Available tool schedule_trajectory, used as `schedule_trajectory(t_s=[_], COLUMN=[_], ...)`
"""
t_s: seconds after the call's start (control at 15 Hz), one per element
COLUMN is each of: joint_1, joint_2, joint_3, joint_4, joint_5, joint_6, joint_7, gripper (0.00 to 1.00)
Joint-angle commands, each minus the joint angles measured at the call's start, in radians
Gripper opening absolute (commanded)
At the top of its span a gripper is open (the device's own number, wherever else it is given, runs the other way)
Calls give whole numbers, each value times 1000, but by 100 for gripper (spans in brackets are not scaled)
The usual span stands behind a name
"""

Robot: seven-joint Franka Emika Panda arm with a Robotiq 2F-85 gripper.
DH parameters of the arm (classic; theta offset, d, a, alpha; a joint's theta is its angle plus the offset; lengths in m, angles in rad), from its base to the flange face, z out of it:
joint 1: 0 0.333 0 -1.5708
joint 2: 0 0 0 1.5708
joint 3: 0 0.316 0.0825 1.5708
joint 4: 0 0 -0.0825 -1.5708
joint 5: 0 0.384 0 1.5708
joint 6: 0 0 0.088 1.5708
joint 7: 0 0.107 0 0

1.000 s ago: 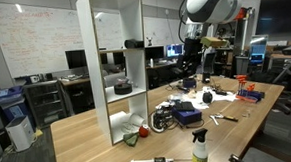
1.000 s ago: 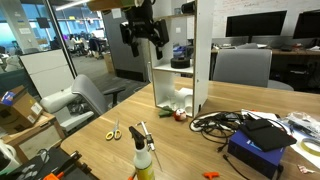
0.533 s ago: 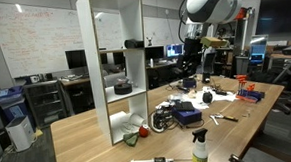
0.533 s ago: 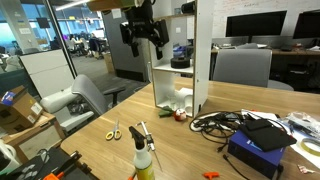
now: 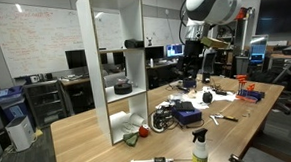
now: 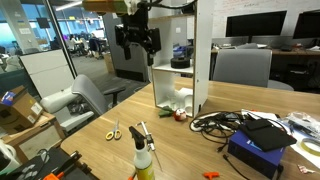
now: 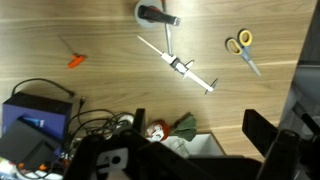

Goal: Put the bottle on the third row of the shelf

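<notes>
The bottle [image 5: 199, 148] [image 6: 145, 160], yellow-green with a black trigger head, stands upright near the table's front edge in both exterior views. The wrist view shows the bottle [image 7: 155, 15] from above, at the top of the picture. The tall white shelf [image 5: 90, 74] [image 6: 202, 60] stands on the table. My gripper [image 5: 192, 74] [image 6: 135, 38] [image 7: 200, 127] hangs high above the table beside the shelf. It is open, nothing is between its fingers, and it is well away from the bottle.
Yellow-handled scissors [image 7: 240, 44] [image 6: 113, 131] and a long white tool [image 7: 186, 66] lie near the bottle. A blue box [image 6: 255, 150] and black cables [image 6: 215, 122] lie beside the shelf, and a red-and-green toy [image 7: 160, 130] at its foot. Dark objects [image 5: 123, 88] sit on shelf boards.
In an exterior view the gripper has shifted a little sideways, away from the shelf. The bottle and everything else on the table stay put.
</notes>
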State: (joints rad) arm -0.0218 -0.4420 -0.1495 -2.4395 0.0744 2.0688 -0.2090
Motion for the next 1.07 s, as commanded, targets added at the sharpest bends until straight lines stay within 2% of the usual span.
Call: schedule_trajectory(t_s=[0.0, 0.2, 0.4, 0.73, 1.0], joint_1=[-5, -12, -24, -55, -75], joint_2=[8, 20, 50, 65, 121], joint_3=[5, 5, -57, -77, -128], joint_4=[3, -6, 56, 122, 177], joint_5=[43, 69, 155, 162, 249], joint_6=[-39, -58, -131, -147, -203], joint_7=[-8, 5, -25, -5, -6], gripper=[100, 100, 100, 100, 100])
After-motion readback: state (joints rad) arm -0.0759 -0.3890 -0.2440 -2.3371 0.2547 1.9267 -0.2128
